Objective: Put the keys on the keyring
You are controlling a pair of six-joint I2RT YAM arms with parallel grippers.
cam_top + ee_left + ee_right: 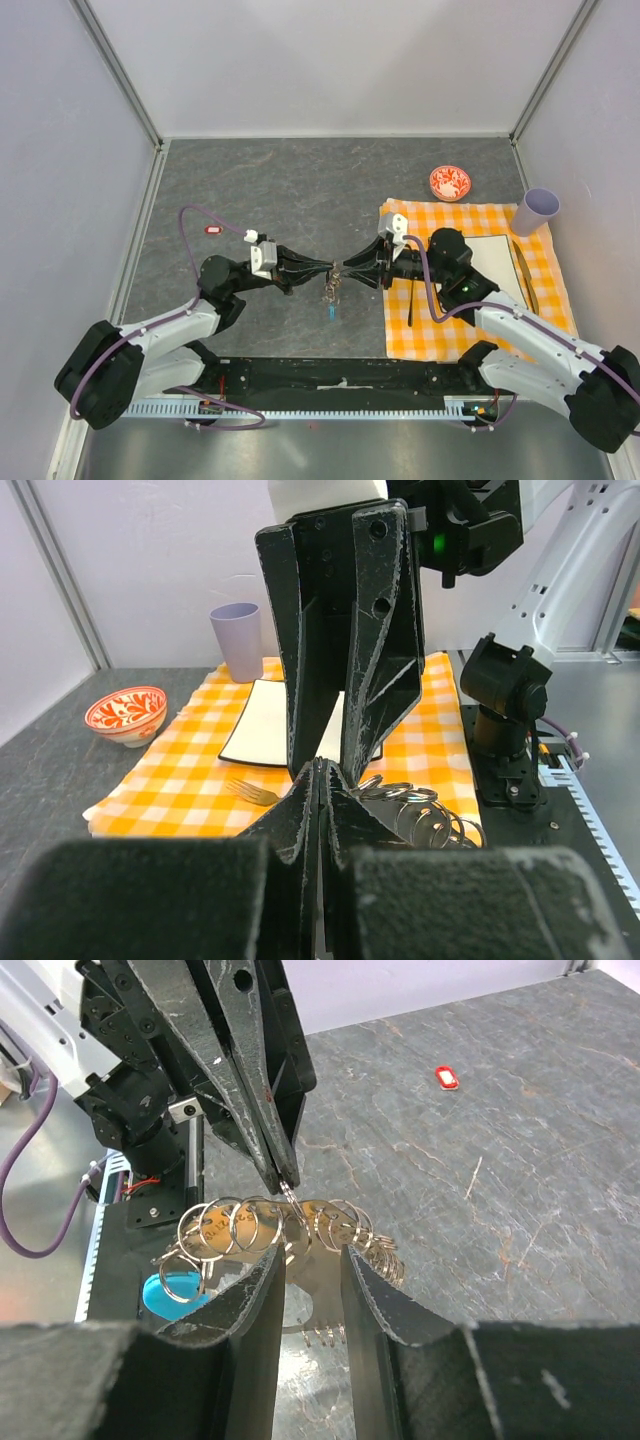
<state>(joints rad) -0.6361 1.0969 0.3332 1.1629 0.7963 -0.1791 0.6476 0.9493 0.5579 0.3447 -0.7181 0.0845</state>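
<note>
The keyring [262, 1224], a bunch of thin metal rings with a cyan piece [165, 1295], hangs between both grippers over the table's near middle [332, 287]. My left gripper [322, 270] is shut, and its tips pinch one ring [290, 1192]. My right gripper [352, 268] stands opposite, its fingers [262, 1295] still part open at the bundle [315, 1285]. The rings also show in the left wrist view [425, 810]. I cannot make out keys with plastic heads. A small red tag [213, 230] lies far left.
An orange checked cloth [450, 330] on the right carries a white plate [495, 262] and a fork [250, 792]. A red-and-white bowl [450, 182] and a lilac cup [538, 210] stand at the back right. Walls enclose the table.
</note>
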